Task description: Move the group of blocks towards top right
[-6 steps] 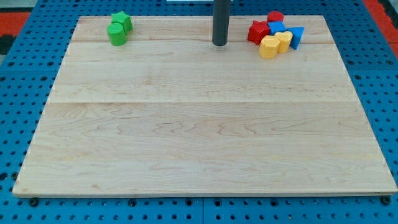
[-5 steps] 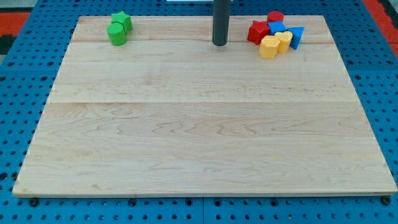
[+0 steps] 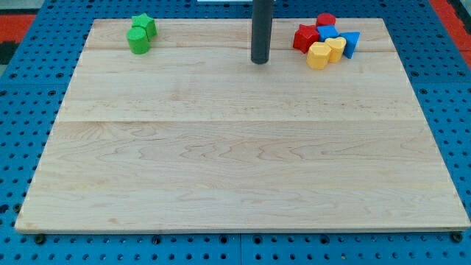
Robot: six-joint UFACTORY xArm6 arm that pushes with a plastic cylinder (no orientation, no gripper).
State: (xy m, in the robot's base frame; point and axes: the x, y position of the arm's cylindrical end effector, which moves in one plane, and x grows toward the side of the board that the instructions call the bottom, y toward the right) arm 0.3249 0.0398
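Observation:
A cluster of blocks sits near the board's top right: a red star (image 3: 305,37), a red cylinder (image 3: 325,20), a blue block (image 3: 328,32), a blue triangle (image 3: 351,43), a yellow hexagon-like block (image 3: 318,56) and a yellow block (image 3: 335,48). At the top left a green star (image 3: 145,25) touches a green cylinder (image 3: 137,40). My tip (image 3: 259,61) is on the board at top centre, left of the red star with a gap, touching no block.
The wooden board (image 3: 243,147) lies on a blue pegboard table (image 3: 22,110). The board's top edge runs just above the cluster.
My tip has moved slightly towards the view's bottom. No block has moved.

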